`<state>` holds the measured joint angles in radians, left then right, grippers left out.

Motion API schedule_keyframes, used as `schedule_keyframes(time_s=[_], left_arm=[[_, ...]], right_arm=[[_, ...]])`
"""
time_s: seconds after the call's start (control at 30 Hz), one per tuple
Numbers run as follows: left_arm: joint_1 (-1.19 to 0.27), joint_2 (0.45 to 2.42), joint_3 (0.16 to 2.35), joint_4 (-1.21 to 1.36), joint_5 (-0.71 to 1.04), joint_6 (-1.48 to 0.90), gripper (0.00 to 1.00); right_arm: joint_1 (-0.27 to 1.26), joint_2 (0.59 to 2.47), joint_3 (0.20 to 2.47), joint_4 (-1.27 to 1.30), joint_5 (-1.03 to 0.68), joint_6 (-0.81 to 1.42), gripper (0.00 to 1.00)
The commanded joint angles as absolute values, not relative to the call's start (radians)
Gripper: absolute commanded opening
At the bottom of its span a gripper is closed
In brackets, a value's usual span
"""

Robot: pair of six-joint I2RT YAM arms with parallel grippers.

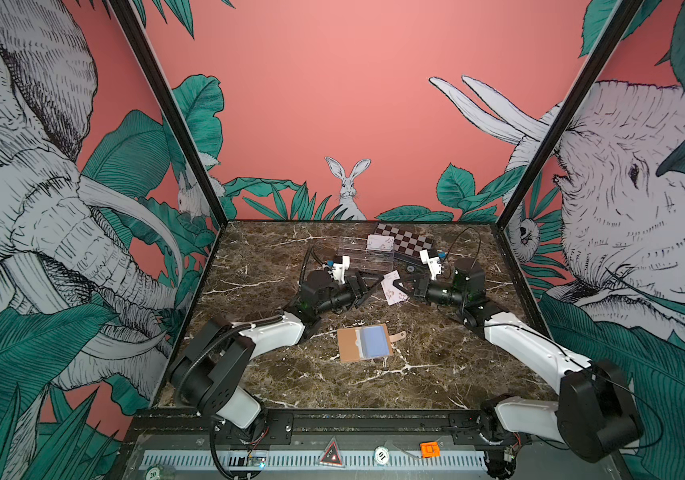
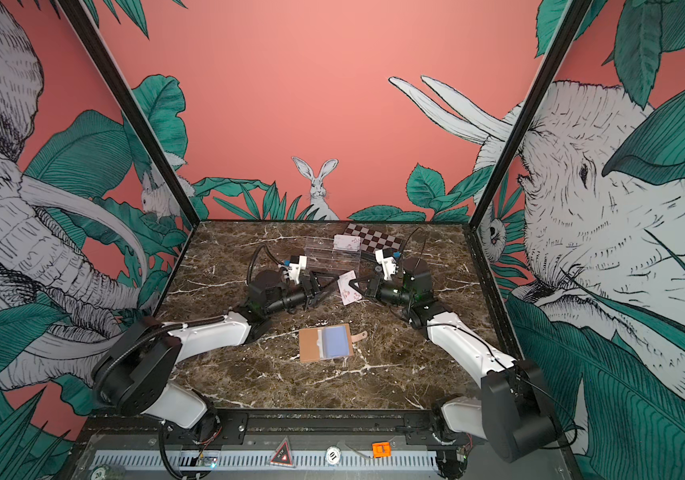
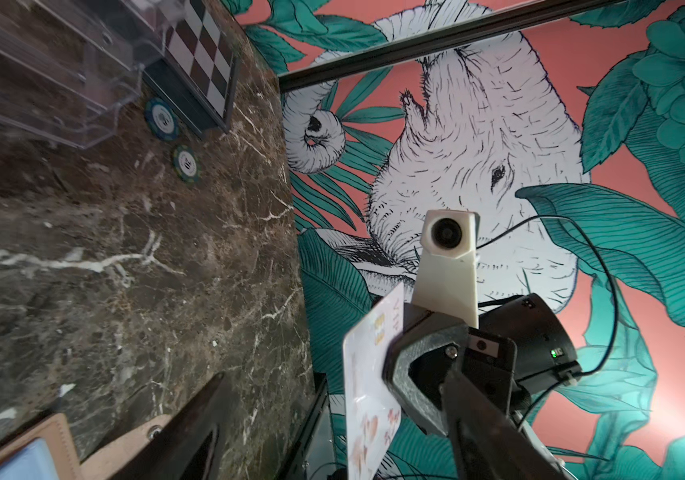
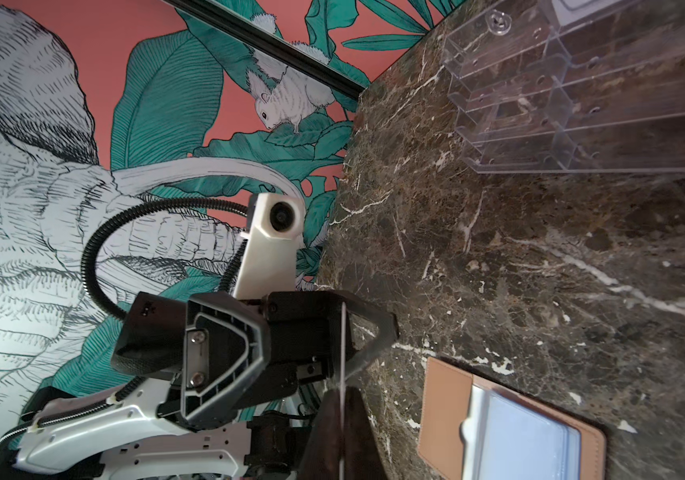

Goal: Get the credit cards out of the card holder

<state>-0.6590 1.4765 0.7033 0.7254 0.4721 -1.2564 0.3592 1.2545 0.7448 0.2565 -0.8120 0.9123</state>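
In both top views the right pincer (image 1: 403, 286) (image 2: 359, 286) is clamped on a thin white rectangular credit card with pink-red marks (image 1: 392, 296) (image 2: 349, 294), held in the air above the brown marble table (image 1: 274, 374). The left pincer (image 1: 376, 281) (image 2: 330, 286) faces it with jaws spread wide, just beside the card. Nearer the camera the tan leather-like folding card holder (image 1: 348, 345) (image 2: 310, 347) lies open on the table, pale blue sleeves up; another white card (image 1: 379, 242) rests at the clear acrylic compartment tray (image 1: 357, 255). In the left wrist view the left pincer's dark fingers (image 3: 203, 419) stand well apart on either side of the credit card (image 3: 367, 386), which the right pincer's grey finger (image 3: 415, 370) presses. In the right wrist view the right pincer (image 4: 340, 415) is closed on the credit card (image 4: 343, 345), seen edge-on between the left pincer's parted fingers (image 4: 224, 353); whether they touch it I cannot tell.
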Motion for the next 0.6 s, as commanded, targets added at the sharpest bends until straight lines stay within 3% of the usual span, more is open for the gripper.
schedule_keyframes(time_s=[0.0,0.27,0.57], left_arm=[[-0.649,1.358,0.725,0.498,0.389,-1.071,0.86],[-0.644,1.173,0.808,0.193,0.22,-0.782,0.99],[-0.64,1.004,0.828,0.04,0.054,-0.539,0.99]], right_arm=[[0.353,1.213,0.794,0.122,-0.79,0.737,0.0],[0.353,1.207,0.862,-0.052,-0.77,0.464,0.0],[0.353,1.184,0.912,-0.152,-0.732,0.166,0.0]])
